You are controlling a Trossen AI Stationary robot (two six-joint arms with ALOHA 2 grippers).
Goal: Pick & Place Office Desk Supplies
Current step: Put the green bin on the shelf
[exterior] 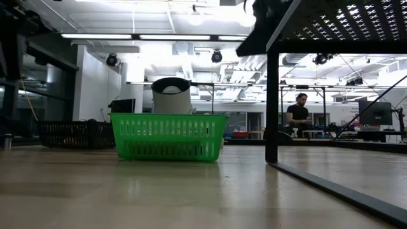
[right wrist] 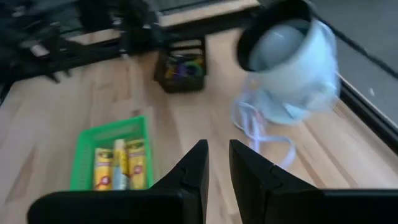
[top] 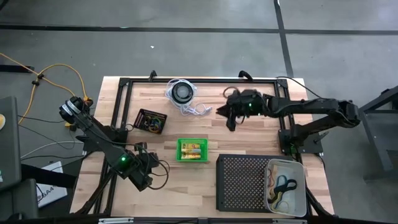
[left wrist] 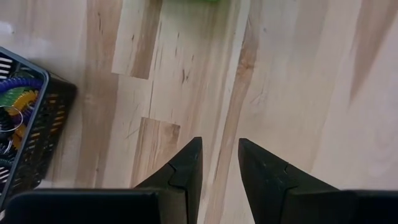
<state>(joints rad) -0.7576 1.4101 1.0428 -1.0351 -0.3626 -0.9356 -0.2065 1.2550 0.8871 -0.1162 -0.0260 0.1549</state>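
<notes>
The green basket (top: 191, 150) sits at the middle of the wooden table (top: 249, 140) and serves as the reference here. Inside it lie yellow packets (right wrist: 121, 165), side by side. Toward the left arm's side and slightly farther back from the green basket stands a small black basket (top: 151, 121) holding coloured loops and rings, seemingly purple, green and yellow, though they are too small to sort out. Behind the green basket rests a round black-and-white device (top: 181, 92) with a white coiled cord (top: 196, 111).

On the right-arm side of the green basket, at the near edge, is a black perforated tray (top: 241, 182), and beside it a white bin (top: 286, 186) containing dark-handled scissors and yellowish items.

The left gripper (left wrist: 219, 163) hovers over bare wood near the green basket's front left corner, fingers slightly apart, holding nothing. The right gripper (right wrist: 217, 163) hangs behind and to the right of the green basket, fingers narrowly apart, empty.
</notes>
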